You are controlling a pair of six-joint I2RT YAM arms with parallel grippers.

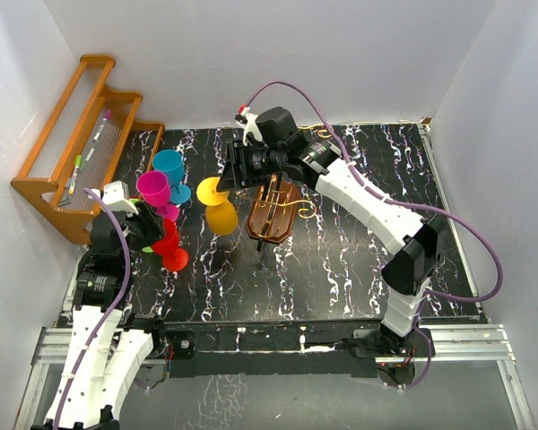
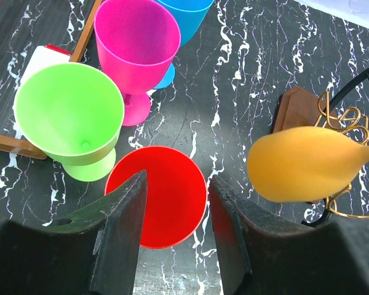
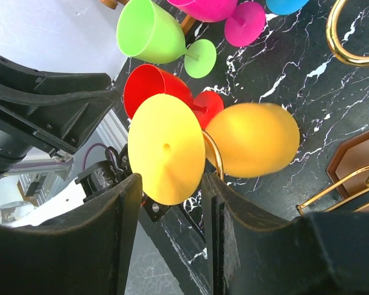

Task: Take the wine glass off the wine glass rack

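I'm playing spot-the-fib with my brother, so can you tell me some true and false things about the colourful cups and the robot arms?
1. The yellow glass hangs on the gold wire of the rack. True.
2. The left gripper holds a glass. False: it is open above the red glass, holding nothing.
3. The red glass lies on its side. False: it stands upright.
4. The pink glass stands beside the blue glass. True.
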